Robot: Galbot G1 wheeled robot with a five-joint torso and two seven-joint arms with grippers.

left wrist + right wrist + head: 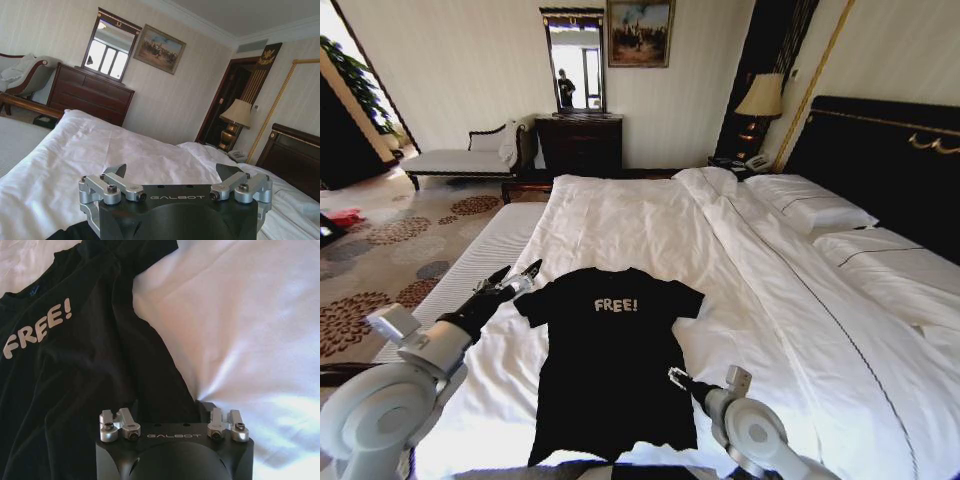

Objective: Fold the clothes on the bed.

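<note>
Nearest the head camera, the two arms reach over the near edge of the bed [620, 215]. The left gripper [517, 279], jaws spread wide and empty, hovers just beside the left sleeve of the black T-shirt [605, 360]. The right gripper [677, 377] sits at the shirt's right side seam near the hem; its fingers run forward and down toward the fabric, and they are parted, not pinching cloth.

The T-shirt lies flat, face up on the white duvet [760, 300], with "FREE!" readable, both sleeves out, and the collar toward the far edge of the bed. No fold is visible, so the task appears to be at its start: all folds are still to be made.

Containers: the dark dresser [579, 143] against the far wall has closed drawers; contents unseen. Pillows [810, 205] rest by the headboard [880, 150].
</note>
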